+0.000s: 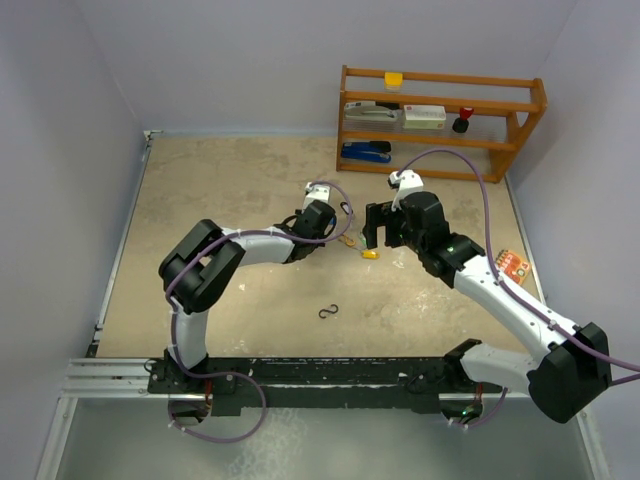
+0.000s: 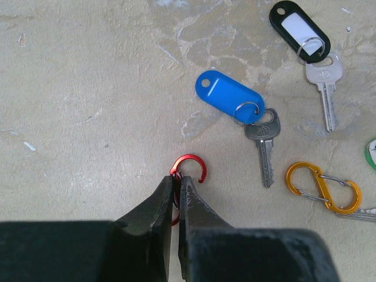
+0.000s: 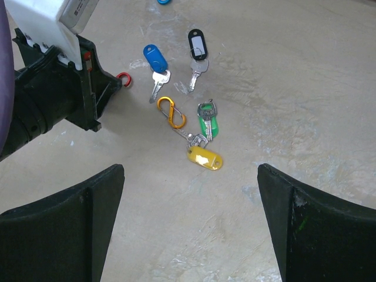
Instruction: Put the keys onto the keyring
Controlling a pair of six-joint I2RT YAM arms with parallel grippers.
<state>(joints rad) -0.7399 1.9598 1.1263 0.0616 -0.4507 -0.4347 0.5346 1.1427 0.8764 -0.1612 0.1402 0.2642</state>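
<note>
Left gripper (image 2: 177, 194) clamped on red hook (image 2: 191, 161); right gripper (image 3: 191, 170) wide, holding nothing, above keys (image 3: 202, 126), well clear of table (image 1: 200, 180) edges.

**Keys and hooks mid-table**

The left claw (image 2: 177, 182) grips the first S-hook (image 2: 191, 161). In its wrist view the first tagged key (image 2: 235, 106) lies beyond and right of that hook. The second tagged key (image 2: 305, 35) lies farther the same way, and the second S-hook (image 2: 323, 187) lies to the right. The third tagged key (image 3: 207, 122) and fourth tagged key (image 3: 204, 158) lie beside that second hook. The third S-hook (image 1: 329, 313) lies alone, nearer the arm bases.
</note>
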